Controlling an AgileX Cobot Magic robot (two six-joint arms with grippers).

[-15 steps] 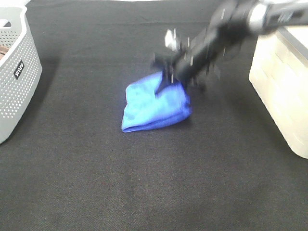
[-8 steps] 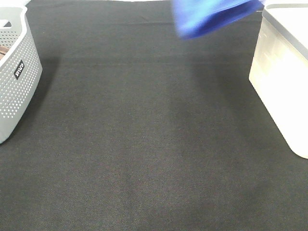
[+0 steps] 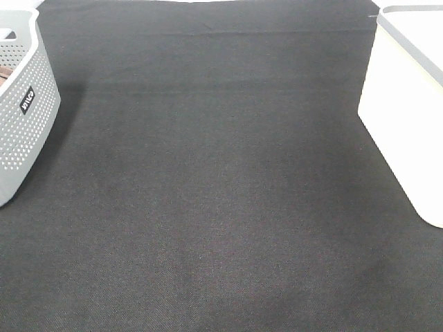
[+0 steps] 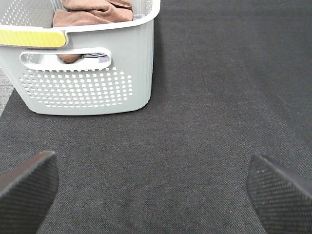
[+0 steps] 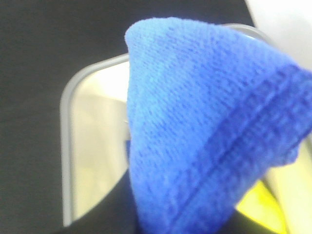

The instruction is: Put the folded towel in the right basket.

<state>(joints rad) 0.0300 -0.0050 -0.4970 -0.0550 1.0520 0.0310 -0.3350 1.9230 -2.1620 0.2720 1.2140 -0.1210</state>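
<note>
Folded towel [image 5: 195, 131] hangs above right basket [image 5: 67, 146]; grey basket [image 4: 87, 92] holds brown cloth [image 4: 92, 12].

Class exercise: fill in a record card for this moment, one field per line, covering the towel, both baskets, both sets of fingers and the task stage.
towel: lifted, close to the right wrist camera, over the right basket's opening; not in the high view
right basket: cream, grey rim, right side of the mat
grey basket: perforated, left side, brown cloth inside
right fingers: mostly hidden by the towel, apparently gripping it
left fingers: spread apart, empty, above the mat
task stage: towel not yet released
</note>
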